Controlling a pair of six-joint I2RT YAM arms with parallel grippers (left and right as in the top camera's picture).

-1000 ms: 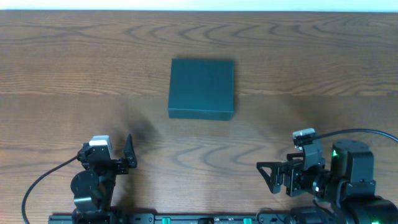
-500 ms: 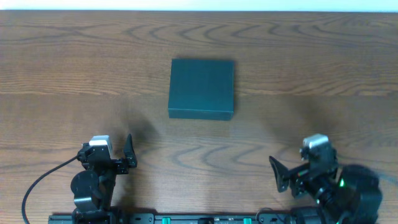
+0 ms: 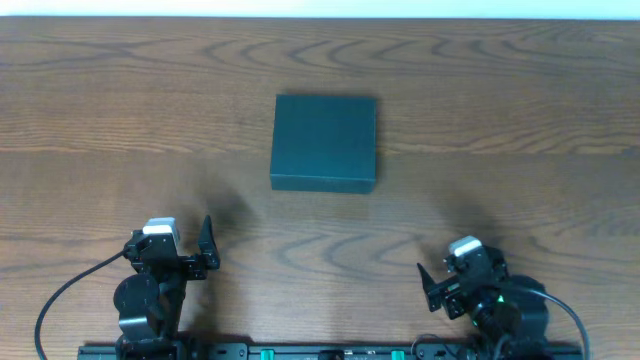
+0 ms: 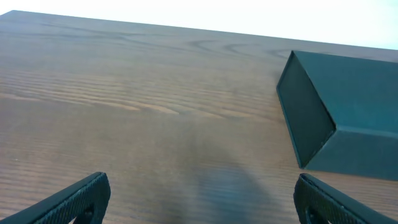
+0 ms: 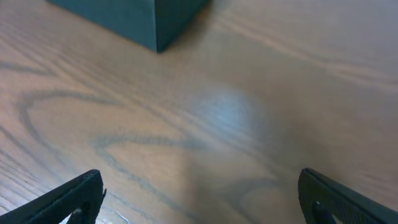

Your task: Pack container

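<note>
The container (image 3: 324, 142) is a dark teal square box with its lid shut, lying on the wooden table a little behind centre. It also shows at the right of the left wrist view (image 4: 348, 118) and at the top left of the right wrist view (image 5: 134, 15). My left gripper (image 3: 205, 252) is open and empty near the front left, well short of the box; its fingers frame bare wood (image 4: 202, 205). My right gripper (image 3: 433, 288) is open and empty at the front right, also apart from the box (image 5: 202, 199). No snack packets are in view.
The wooden table (image 3: 500, 120) spreads on all sides of the box. Its far edge (image 3: 320, 17) meets a white strip. A black rail (image 3: 300, 352) runs along the front edge between the two arm bases.
The right arm has turned and drawn in toward the front edge, its base block shifting left; its gripper stays open. The left arm and the box have not moved.
</note>
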